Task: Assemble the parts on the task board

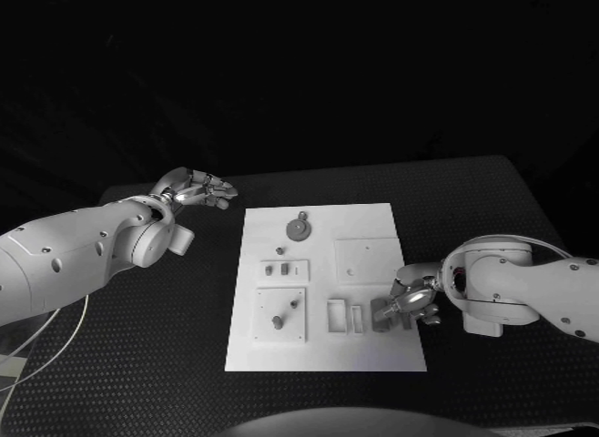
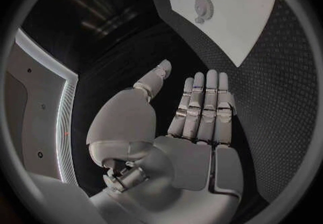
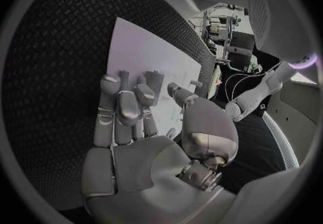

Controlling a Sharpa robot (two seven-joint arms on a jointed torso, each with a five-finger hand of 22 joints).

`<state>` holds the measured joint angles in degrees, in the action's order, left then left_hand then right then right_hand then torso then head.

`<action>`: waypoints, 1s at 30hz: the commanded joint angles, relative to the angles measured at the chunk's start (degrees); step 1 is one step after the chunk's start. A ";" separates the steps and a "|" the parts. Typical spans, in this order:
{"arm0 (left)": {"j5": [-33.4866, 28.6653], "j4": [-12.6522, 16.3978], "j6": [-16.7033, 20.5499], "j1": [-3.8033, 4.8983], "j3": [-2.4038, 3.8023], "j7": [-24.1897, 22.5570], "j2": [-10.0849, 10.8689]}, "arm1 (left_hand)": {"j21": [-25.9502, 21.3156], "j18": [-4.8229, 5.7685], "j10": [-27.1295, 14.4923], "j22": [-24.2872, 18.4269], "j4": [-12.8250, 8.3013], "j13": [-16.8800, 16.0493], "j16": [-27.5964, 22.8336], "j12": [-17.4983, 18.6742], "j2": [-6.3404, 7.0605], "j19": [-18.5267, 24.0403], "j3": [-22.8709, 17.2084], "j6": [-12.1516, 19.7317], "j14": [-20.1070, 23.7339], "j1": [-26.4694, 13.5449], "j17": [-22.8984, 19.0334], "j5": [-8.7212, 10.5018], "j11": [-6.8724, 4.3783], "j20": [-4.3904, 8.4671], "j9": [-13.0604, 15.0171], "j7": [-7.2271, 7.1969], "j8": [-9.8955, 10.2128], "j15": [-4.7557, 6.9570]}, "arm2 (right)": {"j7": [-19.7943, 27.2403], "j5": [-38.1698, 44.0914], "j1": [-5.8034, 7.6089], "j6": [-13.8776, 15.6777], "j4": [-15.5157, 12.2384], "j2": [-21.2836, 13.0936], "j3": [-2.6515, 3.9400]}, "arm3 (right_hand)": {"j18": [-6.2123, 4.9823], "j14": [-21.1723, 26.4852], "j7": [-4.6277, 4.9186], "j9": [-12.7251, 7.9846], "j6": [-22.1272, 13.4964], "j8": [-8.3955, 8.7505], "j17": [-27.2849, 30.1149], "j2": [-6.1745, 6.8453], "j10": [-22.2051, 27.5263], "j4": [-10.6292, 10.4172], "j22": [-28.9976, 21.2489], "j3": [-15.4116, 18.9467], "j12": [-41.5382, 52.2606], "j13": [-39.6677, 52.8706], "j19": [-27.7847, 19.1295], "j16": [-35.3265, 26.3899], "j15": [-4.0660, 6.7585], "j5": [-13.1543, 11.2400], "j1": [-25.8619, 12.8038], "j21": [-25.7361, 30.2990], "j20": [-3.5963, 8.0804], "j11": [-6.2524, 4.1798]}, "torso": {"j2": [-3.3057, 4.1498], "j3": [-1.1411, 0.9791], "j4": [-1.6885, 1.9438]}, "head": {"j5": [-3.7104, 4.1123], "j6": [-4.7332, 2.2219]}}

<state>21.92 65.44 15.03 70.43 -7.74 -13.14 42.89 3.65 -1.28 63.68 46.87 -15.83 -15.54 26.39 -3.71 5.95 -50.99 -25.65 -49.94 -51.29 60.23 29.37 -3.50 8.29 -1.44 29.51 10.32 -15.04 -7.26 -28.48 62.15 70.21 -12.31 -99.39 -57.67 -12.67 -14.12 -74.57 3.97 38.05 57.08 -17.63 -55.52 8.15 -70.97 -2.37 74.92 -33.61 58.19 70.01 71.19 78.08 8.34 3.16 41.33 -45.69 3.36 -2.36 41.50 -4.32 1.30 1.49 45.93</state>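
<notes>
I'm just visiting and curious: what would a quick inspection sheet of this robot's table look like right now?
Surface: black table, textured.
Job's things: white task board in the middle; small grey parts on it, several sitting in its recesses.
Clutter: nothing seen.
Hands: left hand off the board's far left corner, fingers slightly curled and close together, holding nothing; right hand at the board's right edge by a grey part, grasp unclear.
Cables: thin white cables under the left arm.
Surroundings: dark.

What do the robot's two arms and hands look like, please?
Both arms are smooth white shells with rounded joint housings. The left arm has small dark screw holes, and thin pale cables loop beneath it. The left hand and the right hand are silver, segmented and many-fingered.
</notes>
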 commanded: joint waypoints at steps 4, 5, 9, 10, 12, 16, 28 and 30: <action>-0.31 0.20 -0.53 0.00 0.02 -0.51 -0.02 | 0.35 -0.52 -0.12 -0.09 0.25 0.10 -0.34 -0.26 -0.41 -0.30 0.10 0.38 -0.28 -0.41 0.09 0.25 -0.10 -0.15 -0.10 0.04 -0.20 -0.01 | -0.65 2.97 -0.22 0.83 0.82 1.44 -0.02 | -0.88 0.05 0.07 -0.09 1.65 0.26 0.10 0.77 0.16 0.26 1.29 -0.31 0.41 -0.14 -0.21 0.36 0.17 0.19 0.07 -0.46 0.18 -0.04 | 0.07 -0.07 0.04 | -0.37 0.31; -0.31 0.22 -0.52 0.00 0.02 -0.52 0.01 | 0.35 -0.52 -0.12 -0.09 0.25 0.10 -0.35 -0.26 -0.41 -0.30 0.10 0.38 -0.28 -0.42 0.10 0.25 -0.10 -0.15 -0.10 0.04 -0.21 -0.01 | -0.79 4.05 -0.32 0.66 1.05 1.68 -0.03 | -0.88 0.06 0.08 -0.10 1.64 0.29 0.11 0.85 0.17 0.27 1.28 -0.32 0.41 -0.15 -0.22 0.36 0.17 0.19 0.09 -0.47 0.18 -0.04 | 0.07 -0.04 0.04 | -0.39 0.32; -0.31 0.25 -0.58 0.00 0.02 -0.48 0.18 | 0.35 -0.52 -0.12 -0.10 0.27 0.11 -0.37 -0.26 -0.42 -0.29 0.11 0.38 -0.28 -0.45 0.12 0.25 -0.10 -0.15 -0.11 0.04 -0.21 -0.01 | -1.18 6.14 -0.94 1.28 1.63 2.60 -0.07 | -0.88 0.10 0.13 -0.17 1.53 0.48 0.17 1.27 0.22 0.06 1.24 -0.43 0.42 -0.25 -0.25 0.34 0.13 0.20 -0.06 -0.49 0.16 0.01 | 0.09 0.00 -0.03 | -0.65 0.56; -0.31 0.26 -0.56 0.00 0.02 -0.47 0.21 | 0.35 -0.52 -0.12 -0.10 0.28 0.11 -0.37 -0.26 -0.42 -0.29 0.11 0.38 -0.28 -0.46 0.13 0.25 -0.10 -0.15 -0.11 0.04 -0.21 -0.01 | -1.27 6.72 -1.19 1.38 1.78 2.91 -0.07 | -0.88 0.11 0.14 -0.18 1.53 0.51 0.18 1.38 0.23 0.01 1.23 -0.47 0.43 -0.27 -0.26 0.34 0.12 0.20 -0.08 -0.50 0.16 0.02 | 0.10 -0.01 -0.03 | -0.71 0.59; -0.31 0.28 -0.57 0.00 0.02 -0.49 0.23 | 0.35 -0.52 -0.12 -0.11 0.29 0.11 -0.38 -0.26 -0.42 -0.29 0.12 0.38 -0.29 -0.47 0.13 0.25 -0.10 -0.15 -0.11 0.04 -0.21 -0.01 | -1.41 7.71 -1.48 1.81 2.04 3.42 -0.08 | -0.88 0.11 0.14 -0.18 1.53 0.53 0.19 1.42 0.23 -0.04 1.22 -0.51 0.43 -0.28 -0.26 0.34 0.12 0.20 -0.09 -0.50 0.16 0.02 | 0.10 -0.02 -0.05 | -0.76 0.62; -0.31 0.31 -0.59 0.00 0.02 -0.48 0.21 | 0.35 -0.52 -0.12 -0.12 0.31 0.11 -0.40 -0.26 -0.43 -0.29 0.12 0.38 -0.29 -0.49 0.15 0.25 -0.10 -0.15 -0.12 0.04 -0.22 -0.01 | -1.76 8.87 -2.08 2.45 2.91 4.60 -0.09 | -0.88 0.12 0.15 -0.20 1.56 0.60 0.24 1.74 0.26 -0.30 1.19 -0.70 0.44 -0.35 -0.27 0.33 0.10 0.20 -0.17 -0.51 0.17 0.04 | 0.06 -0.02 -0.05 | -0.91 0.76; -0.31 0.41 -0.81 0.01 0.02 -0.31 0.23 | 0.34 -0.52 -0.13 -0.15 0.40 0.14 -0.48 -0.25 -0.43 -0.28 0.16 0.41 -0.30 -0.64 0.23 0.25 -0.10 -0.15 -0.15 0.05 -0.22 -0.02 | -1.62 7.92 -2.63 4.29 3.19 6.31 -0.08 | -0.88 0.13 0.32 -0.27 1.32 1.28 0.52 4.09 0.44 -2.98 1.10 -2.85 0.70 -0.79 -0.12 0.37 -0.03 1.92 -0.15 -0.57 0.27 0.19 | 0.12 0.01 -0.05 | -1.21 1.00; -0.31 0.42 -0.79 0.01 0.02 -0.31 0.24 | 0.34 -0.52 -0.13 -0.16 0.41 0.14 -0.49 -0.25 -0.43 -0.28 0.16 0.42 -0.30 -0.66 0.25 0.25 -0.09 -0.15 -0.16 0.05 -0.22 -0.02 | -1.74 7.92 -2.63 4.25 3.40 6.51 -0.08 | -0.88 0.12 0.34 -0.22 1.33 1.34 0.55 4.17 0.48 -3.26 1.12 -3.12 0.77 -0.86 -0.09 0.42 -0.05 3.35 0.06 -0.63 0.26 0.21 | 0.12 0.01 -0.03 | -1.33 1.08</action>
<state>21.88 65.68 14.94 70.42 -7.74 -13.11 43.20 3.65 -1.27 63.68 46.76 -15.69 -15.50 26.17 -3.71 5.73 -50.99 -25.51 -49.94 -51.28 60.00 29.54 -3.50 8.28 -1.44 29.40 10.32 -15.04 -7.25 -29.44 69.39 68.07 -8.99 -96.41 -51.40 -12.42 -14.12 -74.38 3.79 37.99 59.10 -17.31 -55.03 11.85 -70.74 -5.29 74.92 -36.86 58.80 69.22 71.13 78.31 8.13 6.02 41.13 -45.99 3.29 -2.35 41.61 -4.32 1.25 0.26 46.92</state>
